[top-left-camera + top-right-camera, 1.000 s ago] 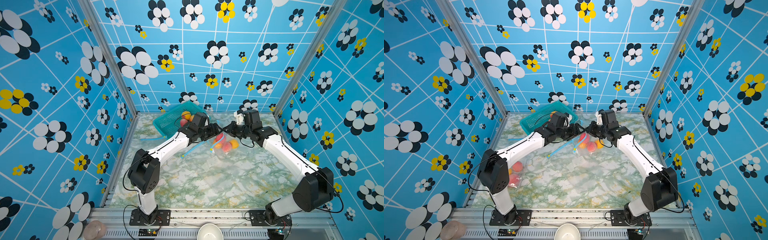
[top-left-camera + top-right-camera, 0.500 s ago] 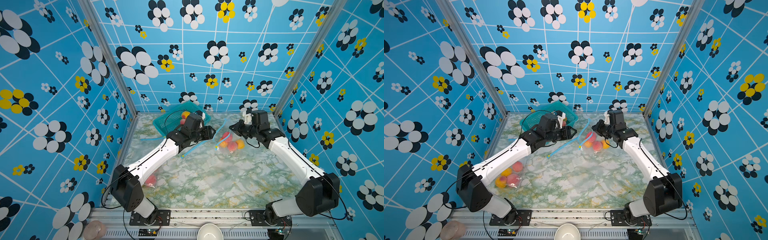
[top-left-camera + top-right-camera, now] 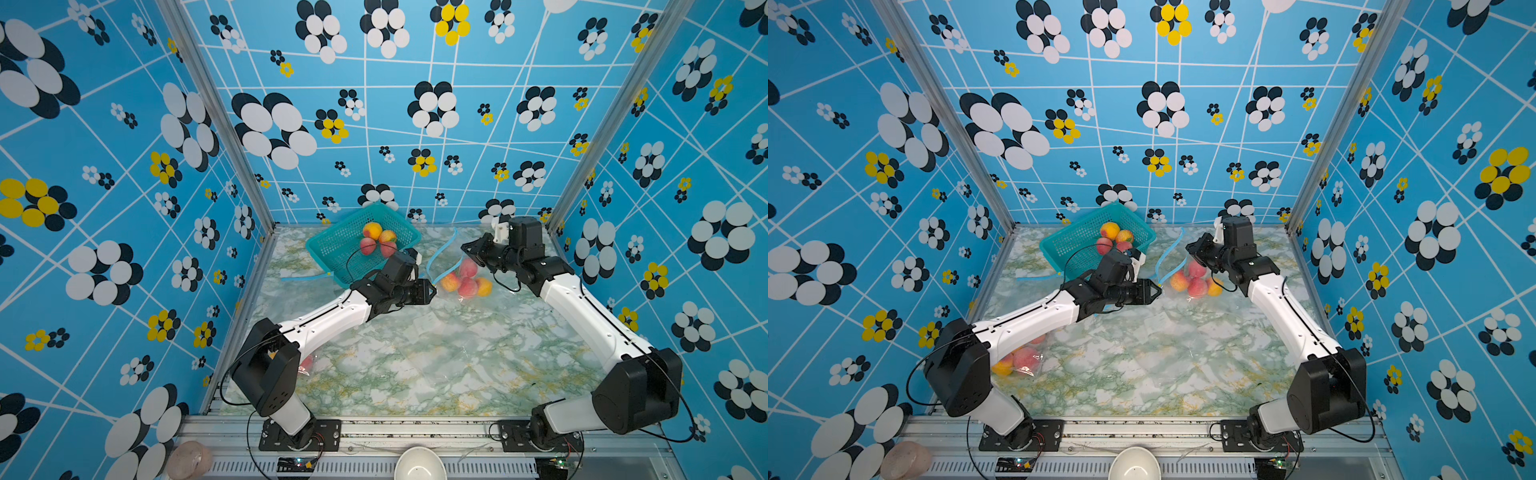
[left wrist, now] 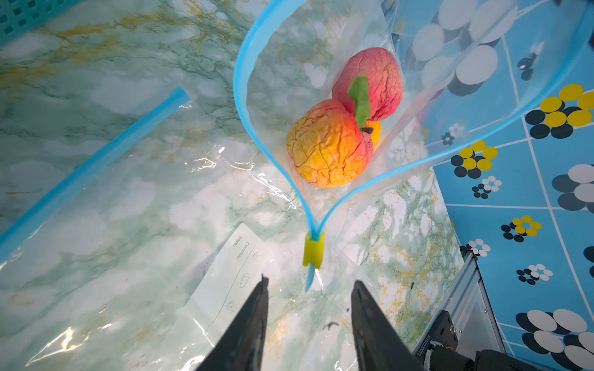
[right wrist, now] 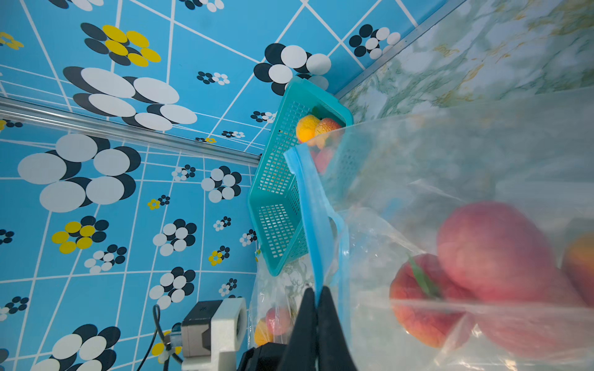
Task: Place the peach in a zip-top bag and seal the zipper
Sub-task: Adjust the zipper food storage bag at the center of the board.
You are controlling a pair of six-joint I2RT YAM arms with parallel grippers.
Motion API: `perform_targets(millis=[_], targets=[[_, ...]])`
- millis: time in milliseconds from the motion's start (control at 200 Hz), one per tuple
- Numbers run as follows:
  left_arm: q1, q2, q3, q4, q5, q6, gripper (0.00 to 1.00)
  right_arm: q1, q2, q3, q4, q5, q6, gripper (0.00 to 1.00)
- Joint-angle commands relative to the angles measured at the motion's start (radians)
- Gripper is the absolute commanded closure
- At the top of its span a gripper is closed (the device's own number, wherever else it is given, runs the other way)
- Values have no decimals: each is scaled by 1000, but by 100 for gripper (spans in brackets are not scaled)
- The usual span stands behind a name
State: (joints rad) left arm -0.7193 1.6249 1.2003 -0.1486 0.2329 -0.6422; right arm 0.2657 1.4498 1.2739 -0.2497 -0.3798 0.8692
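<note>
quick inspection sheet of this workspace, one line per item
surface: green-white marble-pattern tabletop
job's things: clear zip-top bag with blue zipper, mouth open, wrinkled peaches inside; yellow slider at its closed end
clutter: teal plastic basket holding loose peaches; empty flat bag; filled bag by left arm's base; white bowl at front rail
grippers: left gripper open, jaws flanking the zipper's tail short of the slider; right gripper shut on the bag's zipper strip
cables: black cable loops at both wrists and bases
surroundings: blue flower-print walls, aluminium frame posts
</note>
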Motion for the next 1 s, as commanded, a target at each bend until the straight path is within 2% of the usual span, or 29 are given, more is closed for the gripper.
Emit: perform_targets(millis=[0, 205, 485, 605, 680, 755, 890, 995], targets=[[17, 40, 28, 61, 38, -8, 63, -6, -31, 7, 24, -19, 13, 100], [23, 48, 21, 116, 91, -36, 71, -13, -42, 7, 21, -12, 17, 100], [29, 47, 18, 139, 96, -30, 86, -14, -37, 2, 36, -23, 30, 100], [28, 39, 17, 146, 106, -29, 88, -18, -40, 1, 31, -10, 31, 100], [28, 33, 16, 142, 107, -21, 94, -20, -41, -2, 30, 3, 35, 100], [29, 27, 22, 137, 103, 2, 100, -22, -39, -1, 32, 5, 39, 100], [32, 18, 82, 79, 99, 78, 100, -21, -34, 7, 15, 8, 23, 100], [29, 20, 178, -1, 122, 177, 100, -26, -39, 36, -56, 24, -41, 100]])
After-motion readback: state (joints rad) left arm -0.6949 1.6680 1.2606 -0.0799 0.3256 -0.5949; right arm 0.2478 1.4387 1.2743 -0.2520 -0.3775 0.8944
